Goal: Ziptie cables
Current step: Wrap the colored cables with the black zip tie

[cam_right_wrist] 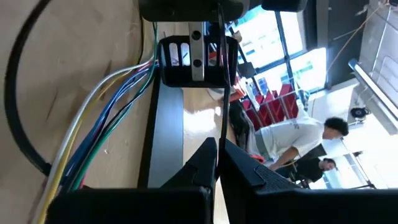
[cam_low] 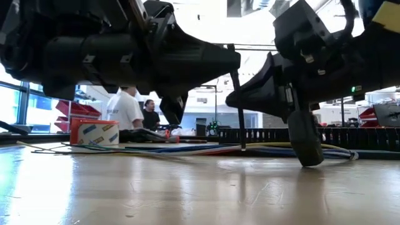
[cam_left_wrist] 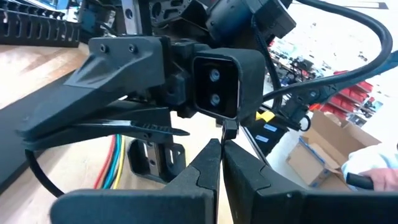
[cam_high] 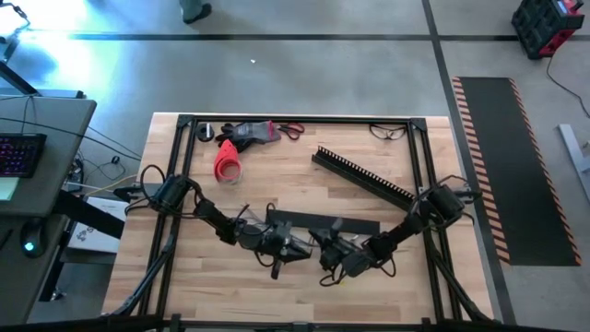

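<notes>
A workshop or lab. A butcher-block table [cam_high: 369, 267] stands on concrete floor with hazard-striped matting [cam_high: 502, 166]. Red parts bins [cam_right_wrist: 270, 102] line the windows.

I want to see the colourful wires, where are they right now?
The cables lie flat on the wooden table, in the near middle, running beside the flat black bar between the left gripper and right gripper.
</notes>
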Motion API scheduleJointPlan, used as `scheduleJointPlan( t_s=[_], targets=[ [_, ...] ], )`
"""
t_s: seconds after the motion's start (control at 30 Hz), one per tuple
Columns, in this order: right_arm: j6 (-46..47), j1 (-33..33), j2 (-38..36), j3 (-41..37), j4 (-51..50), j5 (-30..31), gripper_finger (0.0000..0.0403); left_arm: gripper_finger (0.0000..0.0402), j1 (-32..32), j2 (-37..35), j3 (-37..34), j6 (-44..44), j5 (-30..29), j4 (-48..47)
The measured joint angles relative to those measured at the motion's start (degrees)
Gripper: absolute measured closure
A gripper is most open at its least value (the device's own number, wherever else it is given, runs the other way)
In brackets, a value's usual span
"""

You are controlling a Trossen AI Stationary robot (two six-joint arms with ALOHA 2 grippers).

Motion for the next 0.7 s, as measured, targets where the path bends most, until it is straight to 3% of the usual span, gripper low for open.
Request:
scheduleJointPlan(
  t_s=[0.7],
  targets=[
    [-1.29,0.52,0.13,-0.07,5.01,-1.16,0.0403,0.0402,0.00,0.00,0.00,-0.45,1.01,0.00]
  ],
)
